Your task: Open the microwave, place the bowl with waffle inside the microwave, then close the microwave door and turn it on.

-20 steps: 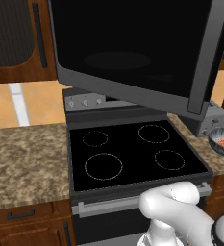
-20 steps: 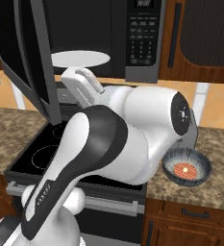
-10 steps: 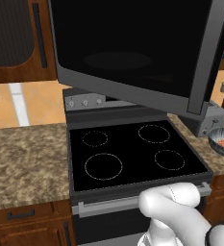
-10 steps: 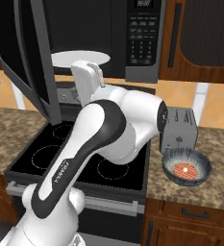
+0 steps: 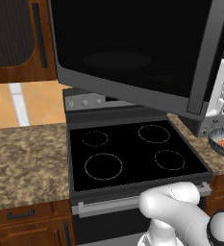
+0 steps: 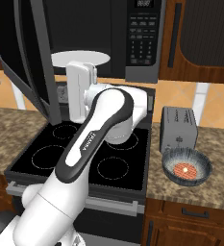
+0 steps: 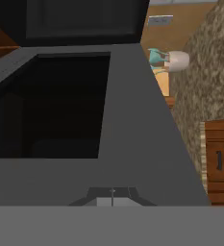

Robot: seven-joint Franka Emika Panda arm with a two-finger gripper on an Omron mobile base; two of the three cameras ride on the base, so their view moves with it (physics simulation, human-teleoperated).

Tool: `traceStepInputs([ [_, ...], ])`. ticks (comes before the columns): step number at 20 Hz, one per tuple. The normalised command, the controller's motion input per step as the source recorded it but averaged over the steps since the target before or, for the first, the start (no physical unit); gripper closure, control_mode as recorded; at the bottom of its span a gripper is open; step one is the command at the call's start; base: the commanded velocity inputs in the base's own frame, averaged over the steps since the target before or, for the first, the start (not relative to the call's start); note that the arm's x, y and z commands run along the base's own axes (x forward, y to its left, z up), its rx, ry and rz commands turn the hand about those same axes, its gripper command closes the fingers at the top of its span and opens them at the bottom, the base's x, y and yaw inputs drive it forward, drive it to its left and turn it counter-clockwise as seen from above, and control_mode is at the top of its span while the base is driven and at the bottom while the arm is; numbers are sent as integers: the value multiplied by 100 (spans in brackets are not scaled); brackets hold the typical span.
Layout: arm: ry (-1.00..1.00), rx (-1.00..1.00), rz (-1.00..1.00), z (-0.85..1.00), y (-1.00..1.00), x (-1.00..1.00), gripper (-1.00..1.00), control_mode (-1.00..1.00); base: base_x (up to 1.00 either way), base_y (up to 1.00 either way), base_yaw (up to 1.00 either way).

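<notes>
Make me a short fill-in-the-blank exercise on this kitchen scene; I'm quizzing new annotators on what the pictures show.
1. The microwave door stands ____.
2. The bowl rests on the counter right in front of the ____.
3. Inside the bowl lies the ____.
4. The white turntable plate sits inside the ____.

Missing words: open; toaster; waffle; microwave

Grey toaster [image 6: 179, 129] beside black stove [image 6: 80, 158] on counter [image 5: 22, 153].
</notes>
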Motion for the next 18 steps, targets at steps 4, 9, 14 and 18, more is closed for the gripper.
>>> traceStepInputs([
  [4,6,0,28,7,80,-76,100,-100,0,0,0],
  [9,12,0,20,26,93,-60,100,-100,0,0,0],
  [14,21,0,11,24,100,-7,100,-100,0,0,0],
  [18,20,-3,2,21,100,-4,100,-100,0,0,0],
])
